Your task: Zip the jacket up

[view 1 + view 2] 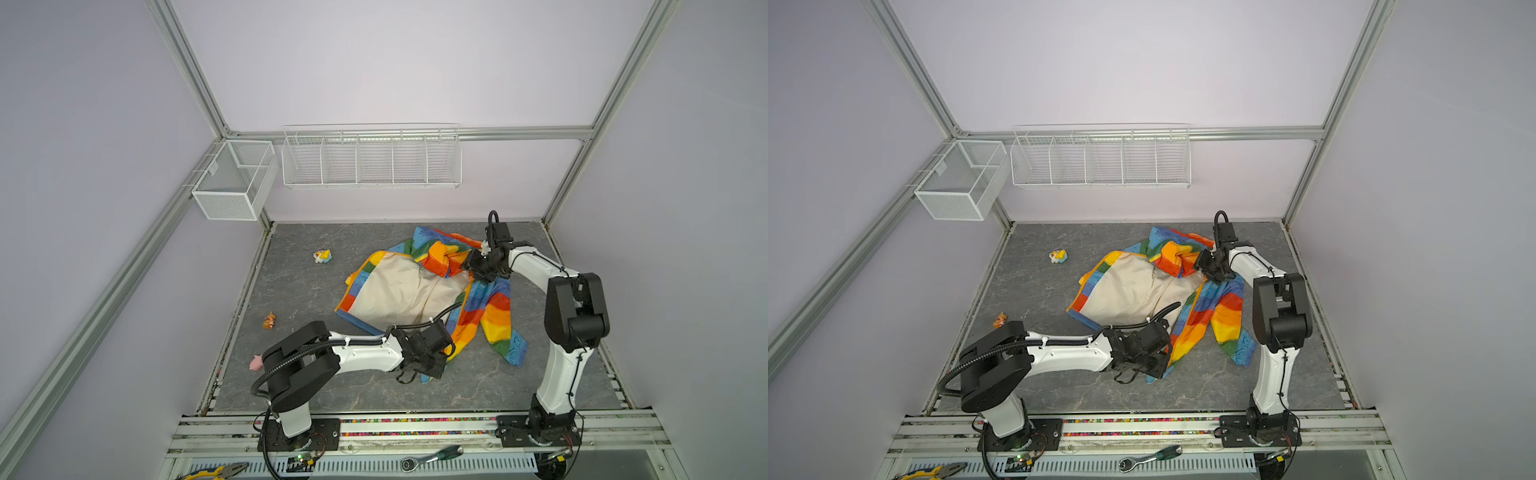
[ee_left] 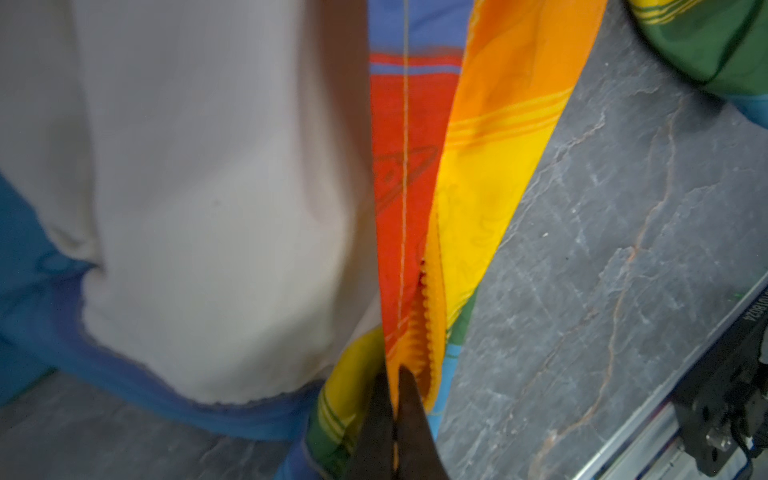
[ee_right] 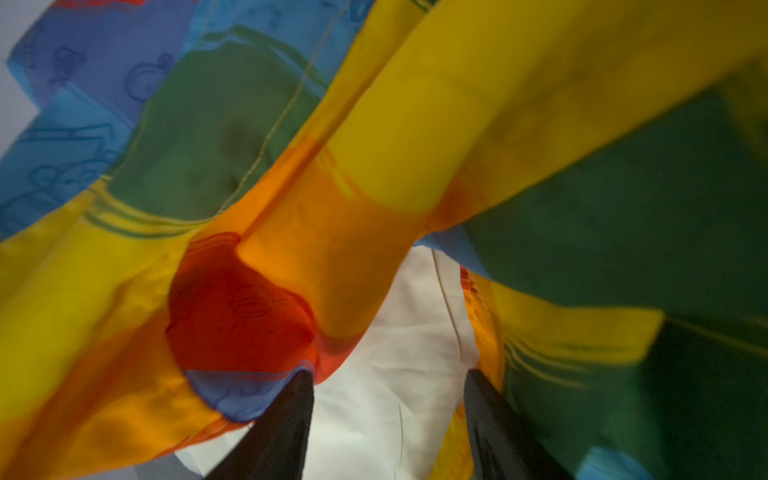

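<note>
My left gripper (image 2: pixel 395 384) is pinched shut on the jacket (image 1: pixel 405 291), gripping its orange zipper tape (image 2: pixel 419 332) near the hem. Only my left wrist view shows the teeth; in both top views my wrist covers that grip. The jacket lies open, cream lining up, right of middle on the tabletop (image 1: pixel 299 291). My right gripper (image 3: pixel 386 386) stands wide at the bunched far end, lining showing between the jaws; whether it touches the fabric is hard to tell
</note>
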`<state>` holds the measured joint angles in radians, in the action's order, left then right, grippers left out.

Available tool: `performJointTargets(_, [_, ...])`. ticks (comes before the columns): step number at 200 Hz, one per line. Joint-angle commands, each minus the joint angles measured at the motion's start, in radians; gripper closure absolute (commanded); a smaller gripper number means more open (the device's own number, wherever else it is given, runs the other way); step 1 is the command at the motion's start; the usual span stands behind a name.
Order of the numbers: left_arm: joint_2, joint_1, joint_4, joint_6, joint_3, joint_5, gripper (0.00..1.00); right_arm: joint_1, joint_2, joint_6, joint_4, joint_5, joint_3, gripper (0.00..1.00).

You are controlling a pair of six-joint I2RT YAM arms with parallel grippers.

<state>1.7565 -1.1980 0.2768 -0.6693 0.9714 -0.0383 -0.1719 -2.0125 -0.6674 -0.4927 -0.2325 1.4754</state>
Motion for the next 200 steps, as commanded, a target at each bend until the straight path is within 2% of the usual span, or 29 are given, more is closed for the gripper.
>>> performJointTargets(1, [-0.007,-0.003,-0.014,-0.001,-0.013,0.000,1.00,-0.005,-0.063,-0.048,0.062,-0.032,0.068,0.38])
performJointTargets(35, [-0.003,-0.003,-0.004,-0.004,-0.007,-0.001,1.00,0.004,-0.159,-0.084,0.102,-0.085,0.172,0.43])
performJointTargets(40, [-0.003,-0.003,-0.004,-0.004,-0.007,-0.001,1.00,0.007,-0.171,-0.090,0.107,-0.094,0.190,0.46])
performJointTargets(64, [-0.003,-0.003,0.002,-0.008,-0.008,-0.001,1.00,0.026,-0.206,-0.124,0.142,-0.147,0.243,0.75])
performJointTargets(103, [-0.002,-0.002,-0.002,-0.015,-0.025,-0.004,1.00,0.073,-0.214,-0.173,0.187,-0.228,0.315,0.92])
performJointTargets(149, [-0.006,-0.002,0.000,-0.025,-0.039,-0.004,1.00,0.128,-0.269,-0.265,0.236,-0.318,0.436,0.92])
performJointTargets(200, [-0.034,-0.003,0.007,-0.038,-0.062,0.007,1.00,0.167,-0.379,-0.309,0.191,-0.317,0.607,0.92])
